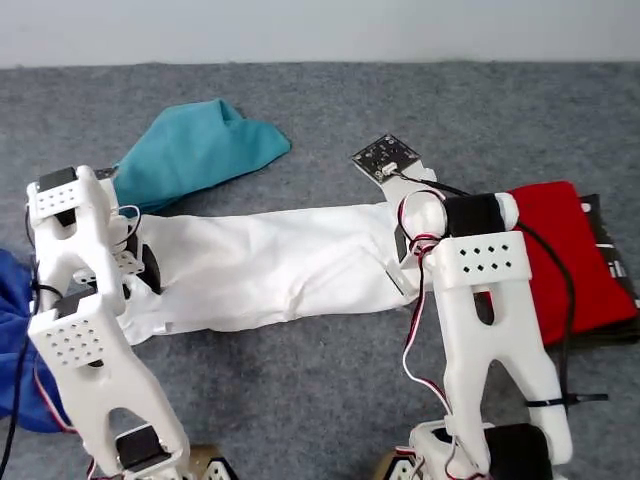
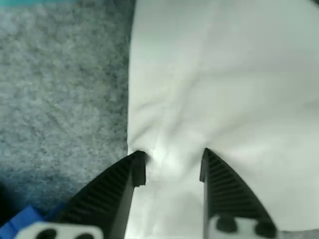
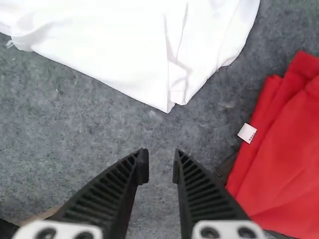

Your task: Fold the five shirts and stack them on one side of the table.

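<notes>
Left fingers [image 2: 119,189] spread wide over the white shirt [image 2: 224,74], right fingers [image 3: 119,186] narrowly parted above grey carpet [image 3: 65,129].

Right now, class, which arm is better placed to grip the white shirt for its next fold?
Probably left. The left gripper is open over the white shirt, near its edge. The right gripper is open above bare grey table, short of the shirt's corner.

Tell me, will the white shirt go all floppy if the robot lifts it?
Probably floppy: the white shirt lies wrinkled and folded over, so it would likely droop from the pinch. Pushed, it might bunch up on the fuzzy gray carpet instead of sliding.
</notes>
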